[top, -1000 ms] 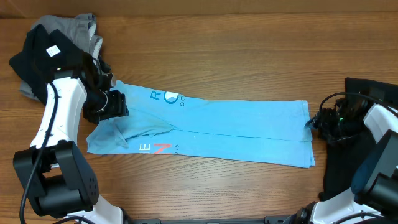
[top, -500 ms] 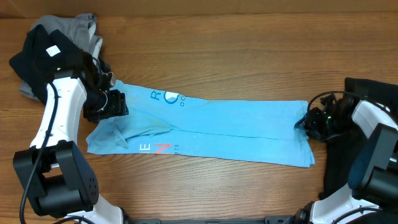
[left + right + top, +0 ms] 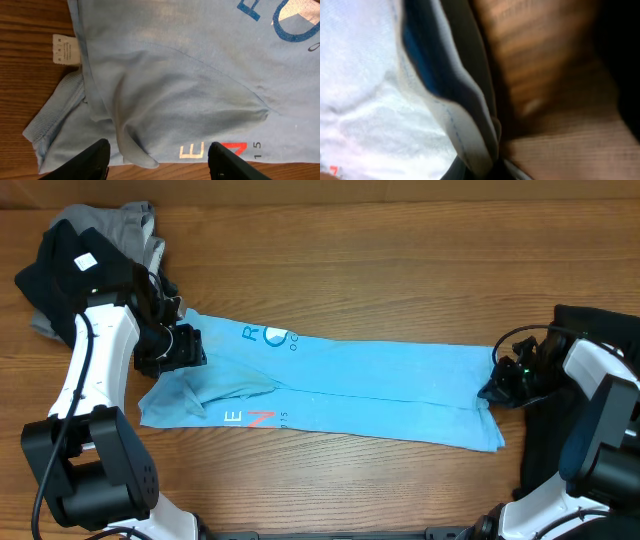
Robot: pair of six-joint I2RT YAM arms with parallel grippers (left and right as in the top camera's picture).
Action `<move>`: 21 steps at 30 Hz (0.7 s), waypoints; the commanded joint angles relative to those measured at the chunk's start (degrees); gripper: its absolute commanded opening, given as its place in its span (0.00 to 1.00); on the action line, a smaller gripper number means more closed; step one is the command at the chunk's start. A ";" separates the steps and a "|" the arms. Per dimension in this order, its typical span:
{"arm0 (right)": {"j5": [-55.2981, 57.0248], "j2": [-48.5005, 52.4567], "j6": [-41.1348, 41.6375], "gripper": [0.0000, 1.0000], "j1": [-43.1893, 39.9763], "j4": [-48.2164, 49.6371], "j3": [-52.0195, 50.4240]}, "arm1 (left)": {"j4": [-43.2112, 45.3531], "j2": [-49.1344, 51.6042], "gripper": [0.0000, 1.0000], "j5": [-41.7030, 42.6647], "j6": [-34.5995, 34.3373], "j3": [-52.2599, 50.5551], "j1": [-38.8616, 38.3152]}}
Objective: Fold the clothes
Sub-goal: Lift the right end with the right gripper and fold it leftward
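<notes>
**The right gripper [image 3: 497, 388] pinches one end of the blue shirt [image 3: 340, 385]**

The blue shirt lies long and flat across the table [image 3: 350, 270], folded into a strip. The right gripper is closed tight on its hem [image 3: 470, 135], likely so it can lift that end over. The left gripper [image 3: 157, 160] hangs above the collar [image 3: 47, 122] end, jaws apart, holding nothing. More shirts wait in a pile [image 3: 70, 250].

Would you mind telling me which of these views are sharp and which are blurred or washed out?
Overhead: sharp and evenly lit, lettering on the light blue T-shirt legible. Left wrist: crisp, the care label in focus. Right wrist: blurred, the shirt's hem smeared and fabric at left washed out nearly white.
</notes>
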 commanded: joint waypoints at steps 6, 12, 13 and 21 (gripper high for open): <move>9.16 -1.55 4.31 0.04 -0.52 -10.88 16.15 | 0.74 -0.87 0.64 -0.37 0.28 1.38 0.22; 11.87 -5.05 5.42 0.04 0.31 -15.85 23.78 | -0.07 -0.90 0.60 1.29 0.31 2.89 1.97; 11.54 -5.64 5.42 0.04 0.72 -16.13 24.13 | -0.26 -0.90 0.59 1.88 0.31 3.32 2.27; 6.73 -7.34 6.75 0.04 10.62 -19.67 24.13 | -2.80 -0.90 0.58 4.66 0.31 7.78 3.13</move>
